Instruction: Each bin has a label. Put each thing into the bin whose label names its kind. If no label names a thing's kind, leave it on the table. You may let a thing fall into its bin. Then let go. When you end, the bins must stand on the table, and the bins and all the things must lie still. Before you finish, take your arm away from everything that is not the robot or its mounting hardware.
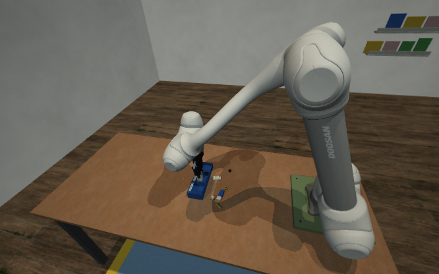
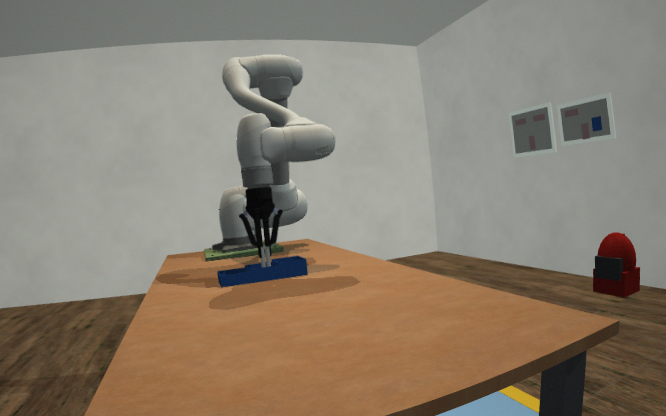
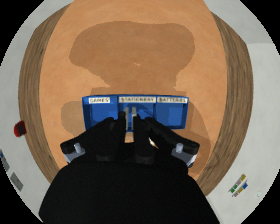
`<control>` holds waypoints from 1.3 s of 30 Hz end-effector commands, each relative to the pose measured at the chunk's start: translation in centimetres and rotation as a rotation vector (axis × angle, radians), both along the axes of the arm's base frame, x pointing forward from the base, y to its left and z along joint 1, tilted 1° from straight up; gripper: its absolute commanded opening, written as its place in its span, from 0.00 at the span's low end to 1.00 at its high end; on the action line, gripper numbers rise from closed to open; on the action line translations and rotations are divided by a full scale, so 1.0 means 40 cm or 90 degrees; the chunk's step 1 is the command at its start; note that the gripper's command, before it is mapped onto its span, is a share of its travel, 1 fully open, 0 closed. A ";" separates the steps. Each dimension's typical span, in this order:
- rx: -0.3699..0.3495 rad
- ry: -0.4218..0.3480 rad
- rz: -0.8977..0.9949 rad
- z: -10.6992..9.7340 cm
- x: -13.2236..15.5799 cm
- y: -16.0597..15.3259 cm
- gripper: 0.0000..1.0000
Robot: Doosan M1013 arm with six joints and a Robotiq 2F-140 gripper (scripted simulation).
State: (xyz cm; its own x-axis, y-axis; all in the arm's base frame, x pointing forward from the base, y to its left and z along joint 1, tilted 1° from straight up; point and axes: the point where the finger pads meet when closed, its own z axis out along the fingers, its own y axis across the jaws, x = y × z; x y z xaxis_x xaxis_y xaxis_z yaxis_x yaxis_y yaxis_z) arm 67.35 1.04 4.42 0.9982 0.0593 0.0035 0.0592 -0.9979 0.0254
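Wrist view alone: STATIONERY label (image 3: 136, 100) legible; top view alone: small black thing (image 1: 229, 170); claw (image 1: 200, 177) (image 2: 265, 258) (image 3: 130, 113) narrow, nothing held

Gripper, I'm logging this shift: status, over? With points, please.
Gripper (image 1: 200, 178) (image 2: 266, 265) (image 3: 130, 113) shut, nothing seen held; at middle of blue bins (image 1: 196, 194) (image 2: 294, 267) (image 3: 116, 103). Blue-and-white block (image 1: 221, 193) outside them. No obstruction seen.

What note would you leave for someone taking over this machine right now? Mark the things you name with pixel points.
End effector (image 1: 199, 178) (image 2: 266, 265) (image 3: 130, 113): shut, nothing visible between its fingers, over the STATIONERY part of the blue bins (image 1: 196, 193) (image 2: 292, 269) (image 3: 178, 115).
Beside the bins: blue-and-white block (image 1: 221, 194), white dotted piece (image 1: 216, 178), small white piece (image 1: 212, 197), black piece (image 1: 229, 170), two yellowish pieces (image 1: 226, 188).
Done: cannot confirm anything sorted.
Left: sort whatever matches GAMES, STATIONERY or BATTERIES; withdraw arm.
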 end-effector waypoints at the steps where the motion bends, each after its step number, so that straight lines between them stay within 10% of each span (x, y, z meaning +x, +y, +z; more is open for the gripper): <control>1: 0.000 0.000 0.000 -0.017 0.000 0.000 0.05; 39: 0.000 0.000 0.000 -0.025 0.000 -0.001 0.05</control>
